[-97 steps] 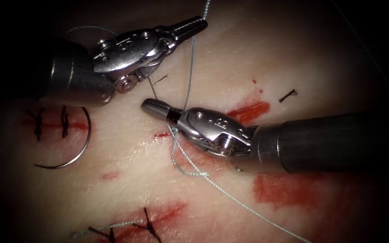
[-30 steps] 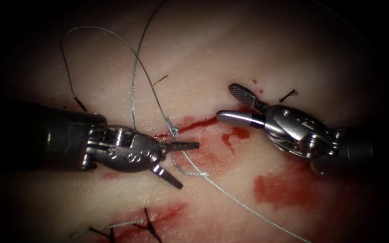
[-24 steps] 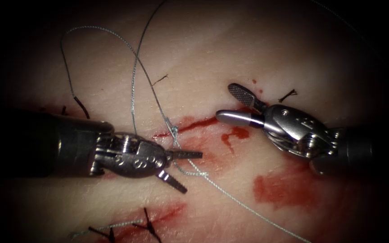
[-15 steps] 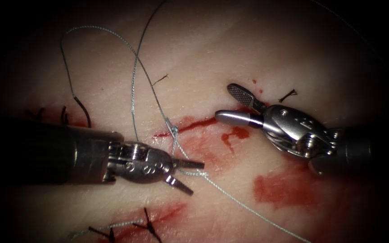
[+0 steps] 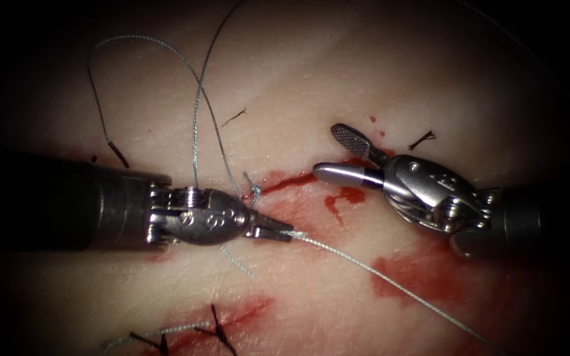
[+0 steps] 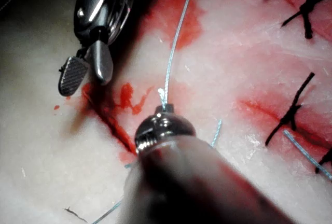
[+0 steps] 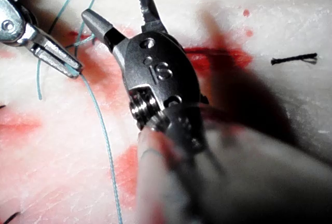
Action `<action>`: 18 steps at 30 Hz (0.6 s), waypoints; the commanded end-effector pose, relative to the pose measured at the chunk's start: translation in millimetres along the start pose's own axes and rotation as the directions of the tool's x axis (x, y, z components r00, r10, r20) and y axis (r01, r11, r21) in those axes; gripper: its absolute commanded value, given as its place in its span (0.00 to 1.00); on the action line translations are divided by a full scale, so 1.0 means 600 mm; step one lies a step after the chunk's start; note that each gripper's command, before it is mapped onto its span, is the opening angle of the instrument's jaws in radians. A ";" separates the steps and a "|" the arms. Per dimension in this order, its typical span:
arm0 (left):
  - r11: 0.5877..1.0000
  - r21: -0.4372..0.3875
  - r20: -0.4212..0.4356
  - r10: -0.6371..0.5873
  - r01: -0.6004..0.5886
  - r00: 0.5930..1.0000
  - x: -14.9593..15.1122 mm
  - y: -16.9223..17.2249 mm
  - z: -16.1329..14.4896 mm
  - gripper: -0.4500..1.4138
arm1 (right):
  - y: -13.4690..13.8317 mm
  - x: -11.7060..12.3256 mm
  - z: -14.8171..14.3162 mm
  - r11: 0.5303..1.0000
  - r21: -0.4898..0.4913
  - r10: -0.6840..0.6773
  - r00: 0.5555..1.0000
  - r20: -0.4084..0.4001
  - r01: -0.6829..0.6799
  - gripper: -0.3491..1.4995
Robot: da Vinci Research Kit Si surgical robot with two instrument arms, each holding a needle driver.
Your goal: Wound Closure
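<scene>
Left hand (image 5: 284,231): we see its jaws closed on the thread (image 5: 390,282), just beside the near edge of the cut (image 5: 285,180), at the cut's left end in the endoscope view.
Right hand (image 5: 338,153): we see its jaws spread apart and holding nothing, hovering at the right end of the cut, apart from the left hand.
Thread: from the left hand's tip we follow one strand running taut toward the lower right across the tissue (image 5: 324,72); another strand rises from a small knot (image 5: 253,191) at the cut and makes a wide loop over the upper left.
Needle (image 5: 117,154): we make out only a short dark curved piece at the loop's far end, left of the cut beside the left shaft; we cannot tell whether it is in the tissue, and neither hand holds it.
Around: red fluid (image 5: 417,273) smears the tissue right of the cut; dark stitches (image 5: 216,327) lie near the lower edge, and a cut end of thread (image 5: 422,140) lies above the right hand.
In the way: the left shaft covers the tissue to the left of the cut.
</scene>
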 end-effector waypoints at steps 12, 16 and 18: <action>1.000 -0.019 -0.011 -0.024 0.023 1.000 -0.0012 0.0007 0.0024 0.72 | -0.0005 -0.0011 0.0012 1.000 0.003 -0.002 1.000 -0.001 0.002 0.95; 0.999 -0.028 -0.013 -0.017 0.017 1.000 -0.0009 0.0010 0.0024 0.53 | -0.0007 -0.0011 0.0011 1.000 0.004 -0.003 1.000 0.000 0.003 0.95; 0.999 -0.031 -0.014 -0.017 0.017 1.000 -0.0008 0.0010 0.0024 0.56 | -0.0007 -0.0011 0.0012 1.000 0.004 -0.003 1.000 0.000 0.003 0.95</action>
